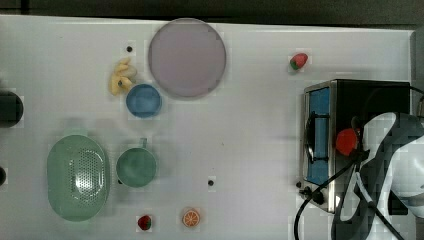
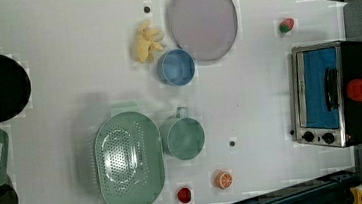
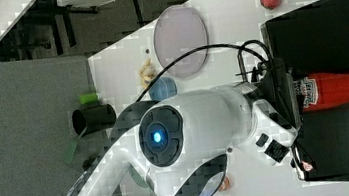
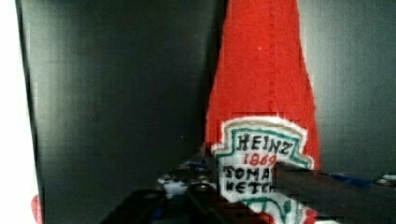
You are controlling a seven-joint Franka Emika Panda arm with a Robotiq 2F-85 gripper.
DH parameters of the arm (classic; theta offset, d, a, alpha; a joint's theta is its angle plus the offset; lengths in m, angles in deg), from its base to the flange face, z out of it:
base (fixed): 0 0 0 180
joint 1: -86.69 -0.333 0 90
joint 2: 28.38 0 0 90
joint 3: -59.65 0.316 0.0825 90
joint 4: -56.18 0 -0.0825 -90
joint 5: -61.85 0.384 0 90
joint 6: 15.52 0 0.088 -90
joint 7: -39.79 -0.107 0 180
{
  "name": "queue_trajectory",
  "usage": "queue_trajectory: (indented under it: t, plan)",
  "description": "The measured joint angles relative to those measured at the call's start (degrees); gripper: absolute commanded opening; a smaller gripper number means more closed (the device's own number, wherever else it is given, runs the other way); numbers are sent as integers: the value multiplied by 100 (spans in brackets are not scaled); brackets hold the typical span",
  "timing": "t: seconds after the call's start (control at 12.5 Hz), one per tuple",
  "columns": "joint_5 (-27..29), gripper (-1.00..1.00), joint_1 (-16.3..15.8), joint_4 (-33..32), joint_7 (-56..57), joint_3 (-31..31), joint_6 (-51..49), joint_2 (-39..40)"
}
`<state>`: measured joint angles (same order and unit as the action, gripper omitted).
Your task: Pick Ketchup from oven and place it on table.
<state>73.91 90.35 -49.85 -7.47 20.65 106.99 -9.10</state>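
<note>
The Ketchup (image 1: 346, 141), a red bottle with a white label, lies on its side on the black top of the oven (image 1: 370, 95), above its blue glass door. In the wrist view the Ketchup (image 4: 261, 93) lies against the dark oven top, and my gripper (image 4: 243, 189) has a dark finger pressed to each side of the label. The right view shows my gripper (image 3: 295, 95) at the bottle's lower body, with the Ketchup (image 3: 342, 88) reaching out past it. In the left view the Ketchup (image 2: 361, 89) sits on the oven (image 2: 318, 88). The white table (image 1: 250, 125) spreads out in front of the oven.
On the table are a purple plate (image 1: 186, 57), a blue bowl (image 1: 143, 100), bananas (image 1: 121, 76), a green colander (image 1: 78, 177), a green mug (image 1: 136, 166), two strawberries (image 1: 298, 61) (image 1: 144, 222) and an orange half (image 1: 190, 217). A black cable (image 1: 310, 205) hangs by the oven's corner.
</note>
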Motion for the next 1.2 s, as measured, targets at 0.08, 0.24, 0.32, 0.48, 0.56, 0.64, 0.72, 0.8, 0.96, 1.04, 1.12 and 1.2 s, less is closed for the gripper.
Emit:
queue_trajectory:
  t: [0.08, 0.24, 0.32, 0.48, 0.56, 0.64, 0.72, 0.8, 0.96, 1.04, 1.12, 1.2]
  plan:
    - [-19, 21, -67, 34, -4, -78, -42, -15]
    - [-425, 21, -149, 375, -15, -123, -878, -213]
    - [-480, 21, -145, 492, -16, -28, -1193, -368]
    - [-466, 21, -316, 1343, -9, 781, -2690, -1284]
    - [-482, 21, -615, 1483, -14, 932, -2691, -1645]
    - [-514, 21, -803, 1600, -18, 1217, -2645, -1905]
    - [-407, 21, -992, 1600, -16, 1455, -2556, -2018]
    - [-391, 21, -1072, 1578, -7, 1714, -2617, -1989]
    - [-394, 21, -1160, 1477, -17, 2389, -2561, -1466]
    - [-407, 21, -1201, 1259, -16, 2461, -2610, -1405]
    - [-416, 21, -1173, 1013, -16, 2570, -2658, -1405]
    - [-692, 21, -1177, 716, -16, 2663, -2523, -1411]
